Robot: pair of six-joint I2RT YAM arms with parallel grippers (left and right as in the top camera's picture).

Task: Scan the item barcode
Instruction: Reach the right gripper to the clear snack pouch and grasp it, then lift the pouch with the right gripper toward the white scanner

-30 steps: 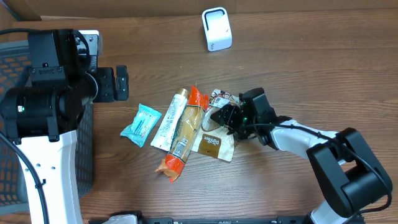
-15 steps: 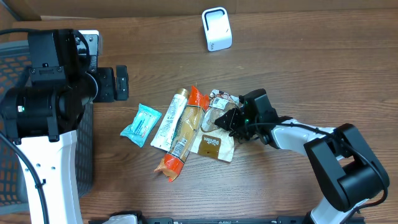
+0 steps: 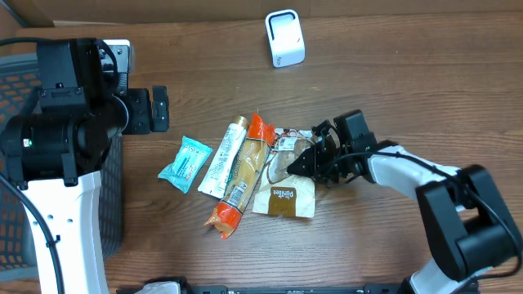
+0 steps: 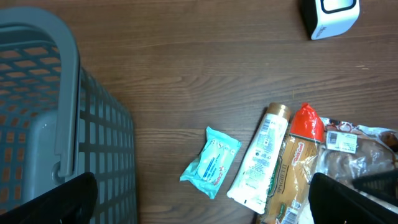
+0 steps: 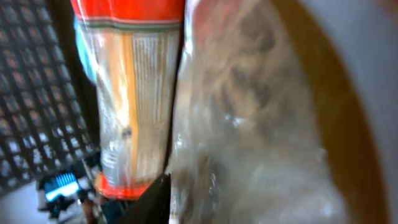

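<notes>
Brown wood-grain counter (image 3: 409, 90) fills the overhead view, with four packaged goods lying in a loose cluster at its centre. The right claw (image 3: 310, 159) reaches in from the lower right and is closing on the crinkled upper right edge of the clear bag (image 3: 282, 178). That bag has a brown label at its lower end and lies flat on the counter just right of centre. A small white tag (image 3: 286, 144) with print on it sits at the bag's top edge, just above the claw's tips.

Touching the bag's left side is a long orange-ended pack (image 3: 243, 175), lying on a slant. A white tube (image 3: 222, 157) lies against that pack, and a teal packet (image 3: 185, 163) lies apart, further left. The white scanner (image 3: 284, 38) stands at the top centre of the frame, well apart from the cluster.

In the right wrist view, blurred clear plastic fills most of the frame, with the orange-ended pack to its left.

At the left of the overhead frame, the left claw (image 3: 149, 109) hangs released above bare counter, with nothing between its fingers. The left wrist view shows its fingers wide apart in the two lower corners. A grey mesh basket (image 4: 68, 93) fills the left side of that view.
</notes>
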